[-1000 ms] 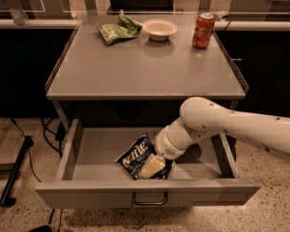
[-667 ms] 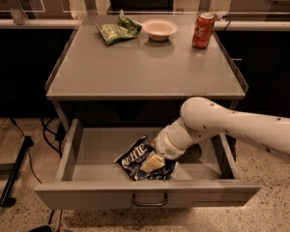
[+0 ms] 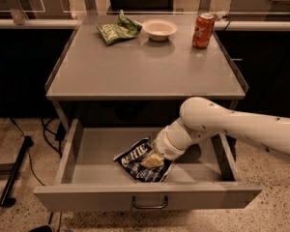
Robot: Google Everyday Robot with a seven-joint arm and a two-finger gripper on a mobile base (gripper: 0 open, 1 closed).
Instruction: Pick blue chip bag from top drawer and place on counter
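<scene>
The blue chip bag (image 3: 134,157) lies wrinkled on the floor of the open top drawer (image 3: 87,151), just left of its middle, white lettering up. My gripper (image 3: 152,161) reaches down into the drawer from the right on a white arm and rests on the bag's right part, hiding it. The drawer's front panel carries a curved pull handle (image 3: 150,204). The grey counter (image 3: 145,66) sits directly above the drawer.
On the counter's far edge stand a green snack bag (image 3: 117,30), a white bowl (image 3: 159,29) and a red soda can (image 3: 203,30). A black stand leg (image 3: 14,170) and cables lie on the speckled floor at left. Dark cabinets flank the table.
My gripper has closed on the bag. The bag has shifted slightly under it and stays in the drawer.
</scene>
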